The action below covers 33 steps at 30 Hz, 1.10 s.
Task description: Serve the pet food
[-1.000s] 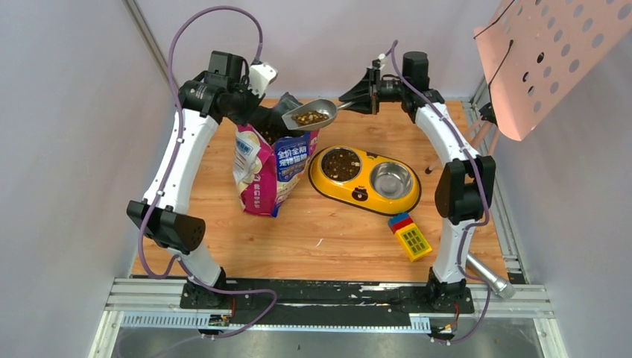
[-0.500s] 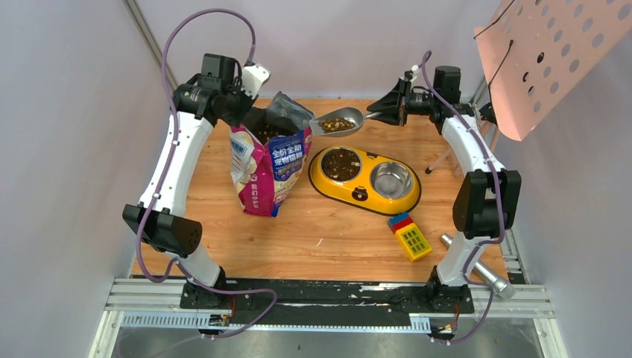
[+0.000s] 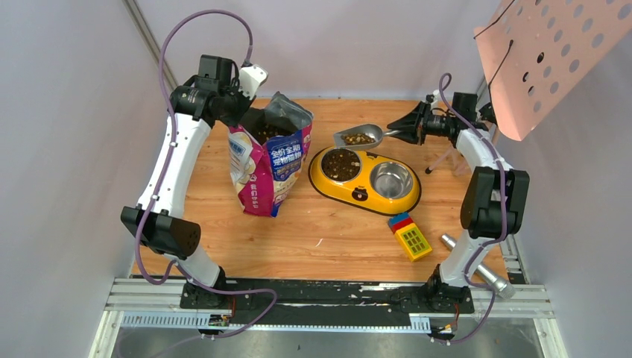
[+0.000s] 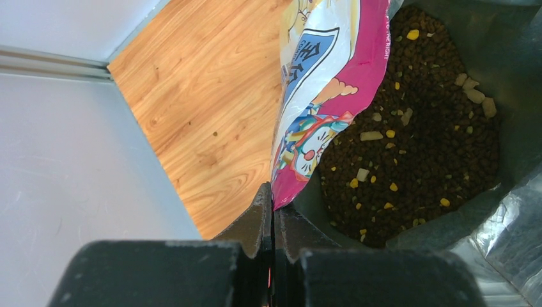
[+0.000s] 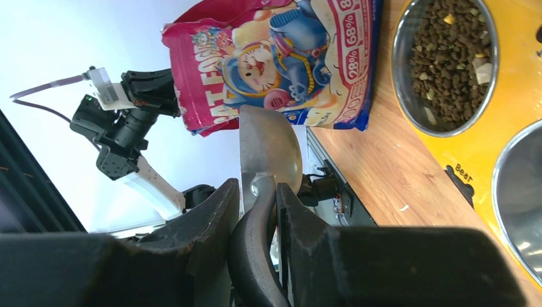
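Rounded metal scoop (image 3: 375,134) shifted right, pebbly brown kibble (image 3: 358,139) inside, glossy bag (image 3: 272,168)

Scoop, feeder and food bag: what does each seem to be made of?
Scoop: apparently bare metal, grey with a dull sheen. Feeder: glossy yellow shell, probably plastic; its empty bowl reflects like polished steel. Food bag: crinkled, glossy printed film, silvery inside at the mouth.

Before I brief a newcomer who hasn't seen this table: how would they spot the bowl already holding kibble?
Beside the upright cat food bag on the wooden table lies a yellow double-bowl feeder. Pick its steel bowl nearer the bag: it holds dark kibble, its twin is bare.
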### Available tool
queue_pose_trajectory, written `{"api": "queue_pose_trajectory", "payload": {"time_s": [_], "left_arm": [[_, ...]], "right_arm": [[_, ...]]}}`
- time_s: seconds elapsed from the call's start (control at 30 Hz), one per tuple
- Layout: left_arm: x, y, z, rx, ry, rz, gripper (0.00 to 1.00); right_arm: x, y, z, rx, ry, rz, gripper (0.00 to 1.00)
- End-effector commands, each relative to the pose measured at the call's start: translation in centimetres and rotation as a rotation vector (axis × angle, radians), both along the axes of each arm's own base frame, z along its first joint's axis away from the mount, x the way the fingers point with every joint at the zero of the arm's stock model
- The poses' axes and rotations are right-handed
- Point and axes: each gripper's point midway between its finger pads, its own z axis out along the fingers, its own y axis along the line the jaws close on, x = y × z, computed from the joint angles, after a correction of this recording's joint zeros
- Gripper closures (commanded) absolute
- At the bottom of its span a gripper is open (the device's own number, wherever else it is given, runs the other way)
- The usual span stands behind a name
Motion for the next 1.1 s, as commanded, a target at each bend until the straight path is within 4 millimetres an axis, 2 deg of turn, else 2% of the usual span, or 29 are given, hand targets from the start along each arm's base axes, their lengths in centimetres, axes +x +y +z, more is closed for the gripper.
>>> {"api": "queue_pose_trajectory", "payload": {"time_s": [0.0,0.27,0.53,0.73,1.07], "left_arm": [[0.2,0.5,6.7,-0.031,-0.233,-0.012,1.00],[0.3,0.3,6.4,-0.036,-0.226,-0.021,1.00],[0.8,-0.3,6.1,-0.050,-0.218,-0.042,1.00],[1.4,-0.7,6.2,-0.058,-0.214,-0.052,1.00],[2.0,-1.1,6.0,-0.068,-0.201,-0.062,1.00]], "right_arm": [[-2.0,-0.4,1.6,-0.014,-0.122,0.024,1.00],[-4.5,-0.5,-1.0,-0.065,-0.099,-0.023,1.00],[-7.5,-1.2,-1.8,-0.105,-0.103,-0.095,1.00],[-9.1,-3.0,-2.1,-0.106,-0.105,-0.184,1.00],[-11.2,-8.0,-3.3,-0.143,-0.116,-0.390,1.00]]}}
